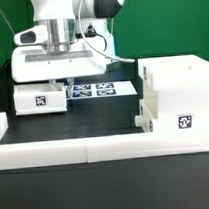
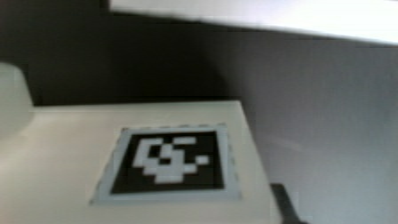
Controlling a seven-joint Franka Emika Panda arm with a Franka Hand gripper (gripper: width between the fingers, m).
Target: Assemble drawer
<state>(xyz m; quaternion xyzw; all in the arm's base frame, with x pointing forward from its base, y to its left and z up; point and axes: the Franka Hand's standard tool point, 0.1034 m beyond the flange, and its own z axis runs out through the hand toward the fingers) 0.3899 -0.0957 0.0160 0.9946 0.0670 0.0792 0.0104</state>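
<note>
A small white drawer tray point(image 1: 40, 99) with a square tag lies on the dark table at the exterior view's left. My gripper point(image 1: 53, 86) is right above it, under the wide white hand, and one fingertip shows just outside the tray's right wall. The wrist view's lower left is filled by the tray's white face point(image 2: 71, 150) and its blurred tag point(image 2: 173, 160). One dark finger point(image 2: 285, 205) shows beside the tray's edge. The other finger is hidden, so the jaw gap cannot be read. The tall box shell point(image 1: 177, 93), tagged, stands at the exterior view's right. A second tray is not visible.
The marker board point(image 1: 95, 90) lies flat between the tray and the box shell. The long low white border wall point(image 1: 95, 145) runs along the front and rises at the exterior view's left. A white cable hangs from the arm behind.
</note>
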